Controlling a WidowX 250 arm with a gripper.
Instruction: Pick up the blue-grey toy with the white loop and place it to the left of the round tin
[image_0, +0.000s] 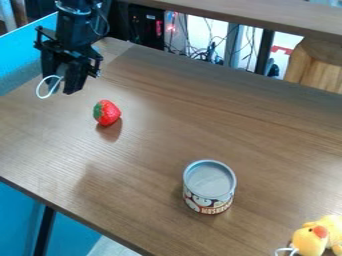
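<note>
At the upper left, the gripper hangs above the wooden table, its fingers shut on a small grey thing with a white loop dangling from it. Most of the grey thing is hidden by the fingers. Below and to the right of the gripper, a red toy strawberry with a green top lies on the table. A can with a grey top and a printed label stands upright right of centre. In the lower right corner is a yellow plush duck with an orange beak and a white loop.
The wooden table has its front edge running diagonally across the lower left. A wooden beam crosses the top, with cables and dark equipment behind the table. A wooden block-like piece stands at the upper right.
</note>
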